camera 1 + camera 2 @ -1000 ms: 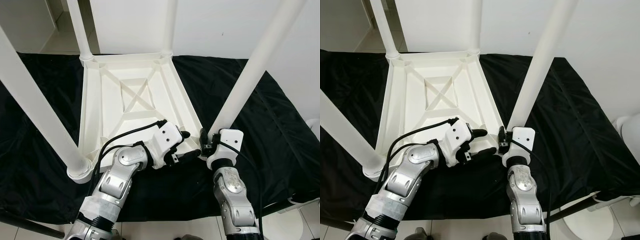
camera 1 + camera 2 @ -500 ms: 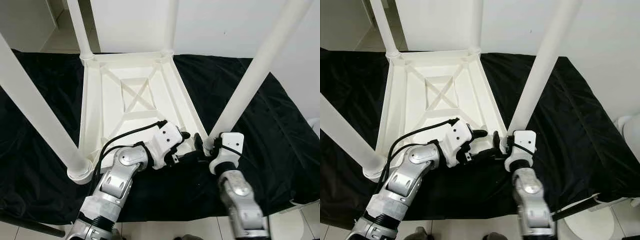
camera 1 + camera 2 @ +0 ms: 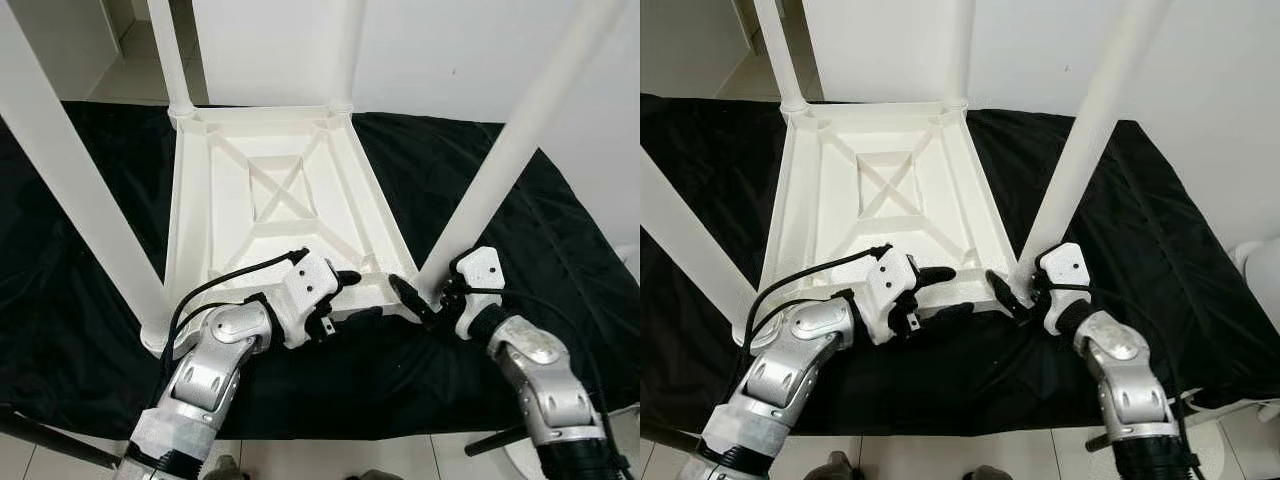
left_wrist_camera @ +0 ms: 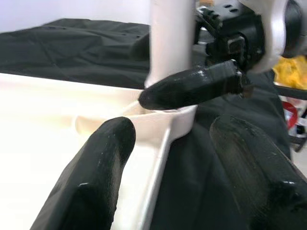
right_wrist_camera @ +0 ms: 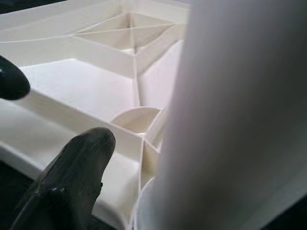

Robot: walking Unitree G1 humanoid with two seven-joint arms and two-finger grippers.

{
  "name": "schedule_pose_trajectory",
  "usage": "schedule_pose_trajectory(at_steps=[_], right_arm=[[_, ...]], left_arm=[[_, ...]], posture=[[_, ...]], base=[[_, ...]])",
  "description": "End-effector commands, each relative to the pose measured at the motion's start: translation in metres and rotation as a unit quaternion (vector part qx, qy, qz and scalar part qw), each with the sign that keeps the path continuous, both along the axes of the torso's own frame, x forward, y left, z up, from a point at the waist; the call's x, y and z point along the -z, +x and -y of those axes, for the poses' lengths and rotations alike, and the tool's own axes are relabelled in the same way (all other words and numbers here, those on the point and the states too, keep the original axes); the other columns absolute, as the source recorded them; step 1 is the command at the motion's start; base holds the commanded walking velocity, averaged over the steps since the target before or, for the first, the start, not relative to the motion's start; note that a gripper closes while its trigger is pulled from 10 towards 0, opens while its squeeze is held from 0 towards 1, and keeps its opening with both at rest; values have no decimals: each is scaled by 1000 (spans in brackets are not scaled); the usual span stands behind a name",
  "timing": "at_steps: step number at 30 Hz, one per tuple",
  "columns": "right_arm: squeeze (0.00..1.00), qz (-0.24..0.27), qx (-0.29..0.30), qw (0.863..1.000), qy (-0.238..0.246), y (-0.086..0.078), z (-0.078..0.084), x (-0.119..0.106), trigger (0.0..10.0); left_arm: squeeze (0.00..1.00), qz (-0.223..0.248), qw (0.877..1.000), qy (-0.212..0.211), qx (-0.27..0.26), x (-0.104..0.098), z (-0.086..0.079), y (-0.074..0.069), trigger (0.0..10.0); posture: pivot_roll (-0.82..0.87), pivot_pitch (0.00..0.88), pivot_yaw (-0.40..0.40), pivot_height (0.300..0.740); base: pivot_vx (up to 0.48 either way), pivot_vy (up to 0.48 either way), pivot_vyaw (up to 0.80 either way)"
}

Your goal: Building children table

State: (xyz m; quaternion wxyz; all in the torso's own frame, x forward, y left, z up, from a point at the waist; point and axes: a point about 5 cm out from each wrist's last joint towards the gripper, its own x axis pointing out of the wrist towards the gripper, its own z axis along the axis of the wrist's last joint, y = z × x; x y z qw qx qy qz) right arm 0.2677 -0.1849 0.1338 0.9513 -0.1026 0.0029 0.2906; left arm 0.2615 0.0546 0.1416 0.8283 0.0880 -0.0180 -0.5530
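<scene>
White plastic table (image 3: 270,190) upturned, legs up; left jaws gape, right's seemingly around leg (image 3: 500,170)

It looked like a home: white walls (image 3: 450,60), tiled floor (image 3: 130,70), black cloth (image 3: 80,270) spread underneath.

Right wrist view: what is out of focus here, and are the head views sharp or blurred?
Right wrist view: the near table leg is a soft white blur, the tabletop's ribs sharper. Left wrist view: fingers soft. Both eye views: sharp, evenly lit, no motion blur.
</scene>
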Motion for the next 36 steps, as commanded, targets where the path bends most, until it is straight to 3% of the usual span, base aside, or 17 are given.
schedule_pose_trajectory(at_steps=[1,2,3,4,13,14,19,22,27,29,32,33,35,36], right_arm=[[0,-11,-13,1000,-5,2,4,2,9137],[0,-11,-13,1000,-5,2,4,2,9137],[0,-15,-23,1000,-11,4,8,2,3569],[0,-22,-28,999,-13,5,12,3,0],[0,-51,-28,998,1,-1,20,13,0],[0,-55,-16,998,12,-2,20,15,10000],[0,-60,18,997,45,-4,20,18,10000],[0,-46,108,992,47,-3,20,21,10000],[0,-46,156,985,63,-3,20,22,10000],[0,-32,211,973,84,-5,11,21,10000],[0,-29,244,965,98,-6,6,21,10000],[0,-24,278,953,113,-7,1,21,10000],[0,-24,278,953,113,-7,1,21,10000],[0,-22,311,942,123,-8,-6,22,10000]], left_arm=[[0,-3,1000,-1,26,-1,3,-4,10000],[0,-3,1000,-1,26,-1,3,-4,10000],[0,-2,1000,0,26,-1,3,-5,10000],[0,-2,1000,1,26,-1,3,-6,10000],[0,-6,1000,0,24,-1,2,-7,10000],[0,-8,1000,0,24,-1,3,-7,10000],[0,-10,1000,0,26,-1,4,-8,10000],[0,-12,999,1,30,-1,4,-8,10000],[0,-12,999,2,30,-1,5,-7,10000],[0,-15,999,1,31,-1,6,-7,10000],[0,-16,999,0,32,0,7,-7,10000],[0,-15,999,-1,32,0,8,-7,10000],[0,-15,999,-1,32,0,8,-7,10000],[0,-14,999,-2,32,0,10,-7,10000]], posture=[[42,0,-63,740],[42,0,-63,740],[43,0,-63,740],[44,0,-61,740],[35,0,-55,740],[33,0,-52,740],[29,3,-47,740],[21,6,-39,740],[20,8,-39,740],[11,9,-41,740],[4,11,-44,740],[4,7,-48,740],[4,7,-48,740],[4,11,-53,740]], base=[[0,0,0],[0,0,0],[0,0,0],[0,0,0],[0,0,0],[0,0,0],[0,0,0],[0,0,0],[0,0,0],[0,0,0],[0,0,0],[0,0,0],[0,0,0],[0,0,0]])
